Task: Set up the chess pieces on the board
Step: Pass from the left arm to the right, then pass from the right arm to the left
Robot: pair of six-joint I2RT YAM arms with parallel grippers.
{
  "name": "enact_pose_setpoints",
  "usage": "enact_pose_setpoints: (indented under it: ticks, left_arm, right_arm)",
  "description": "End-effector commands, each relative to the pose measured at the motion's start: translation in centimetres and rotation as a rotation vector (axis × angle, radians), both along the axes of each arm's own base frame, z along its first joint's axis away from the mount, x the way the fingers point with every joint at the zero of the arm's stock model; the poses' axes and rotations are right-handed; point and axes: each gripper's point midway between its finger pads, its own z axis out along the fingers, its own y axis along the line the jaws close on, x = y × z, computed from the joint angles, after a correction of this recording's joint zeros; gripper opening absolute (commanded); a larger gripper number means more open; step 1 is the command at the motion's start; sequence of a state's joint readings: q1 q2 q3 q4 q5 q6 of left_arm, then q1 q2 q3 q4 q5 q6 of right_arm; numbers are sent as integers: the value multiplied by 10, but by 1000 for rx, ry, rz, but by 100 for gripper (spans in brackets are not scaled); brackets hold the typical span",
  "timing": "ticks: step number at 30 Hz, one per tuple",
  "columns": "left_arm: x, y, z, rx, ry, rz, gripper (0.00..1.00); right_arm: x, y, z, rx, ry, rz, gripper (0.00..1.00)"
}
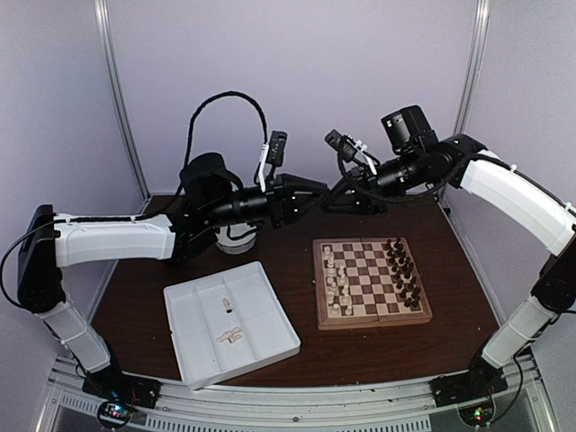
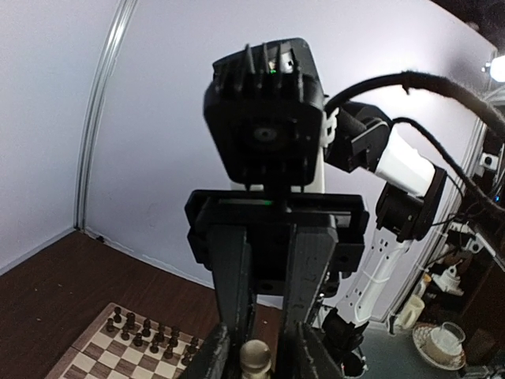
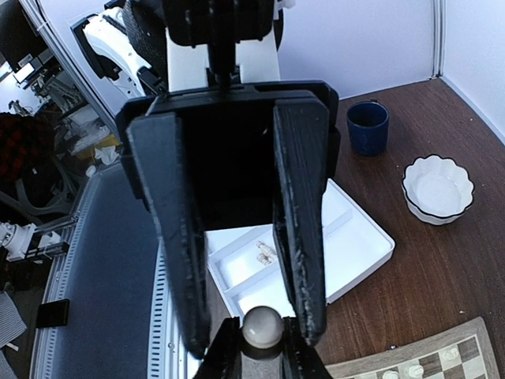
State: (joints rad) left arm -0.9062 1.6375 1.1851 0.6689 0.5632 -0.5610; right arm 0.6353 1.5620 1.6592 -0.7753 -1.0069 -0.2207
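Top external view, left to right. White divided tray (image 1: pixel 270 317) at lower left of the brown surface (image 1: pixel 288 256), a few loose pieces (image 1: pixel 229 337) lying in its compartments. Left gripper (image 1: pixel 324 195) and right gripper (image 1: pixel 335 200) meet tip to tip in mid-air at frame centre, raised over the surface just above the upper left corner of the board (image 1: pixel 369 286) in the frame. Board right of centre, flat on the surface: cream pieces (image 1: pixel 337 281) stand along its left side, dark pieces (image 1: pixel 403 270) along its right side. Left wrist view: the left gripper is partly open, its fingers (image 2: pixel 211 355) standing clear on either side of a round-headed cream piece (image 2: pixel 254 359) at bottom centre. Right wrist view: the right gripper is nearly closed, its fingertips (image 3: pixel 225 351) pressed against both sides of the cream piece, which it holds; blue cup (image 3: pixel 368 126) and white scalloped bowl (image 3: pixel 438 189) on the surface at upper right.
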Motion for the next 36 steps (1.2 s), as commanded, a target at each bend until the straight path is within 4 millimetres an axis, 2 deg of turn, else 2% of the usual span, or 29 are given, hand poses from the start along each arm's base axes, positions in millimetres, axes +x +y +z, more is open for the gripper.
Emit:
enact_pose_setpoints:
  ticks: [1,4,5,6,8,14,18,27,36]
  left_arm:
    - [4,3,12,86,24,55,33]
    - [15,13,7,226,133,151,41]
    - [18,18,4,277,169,179,42]
    - [18,23,-11,371,232,200,42]
    - [14,28,-19,459,280,196,41]
    - [1,22,-44,582,433,113,38]
    - [0,13,-53,592,472,71,39]
    - [-3,-12,-49,525,501,-16,38]
    - [8,-21,-52,516,497,12,33]
  right_arm:
    - [6,-7,-19,-78,-65,-24,11]
    - [7,-17,-39,-154,-114,-36,10]
    - [7,-21,-47,-178,-125,-41,10]
    - [6,-23,-52,-195,-136,-45,10]
    - [6,-29,-59,-218,-161,-55,11]
    - [7,-35,-60,-241,-202,-76,11]
    - [9,-36,-58,-248,-212,-85,11]
    - [8,-35,-57,-244,-200,-81,12]
    - [6,-33,-57,-236,-188,-69,13]
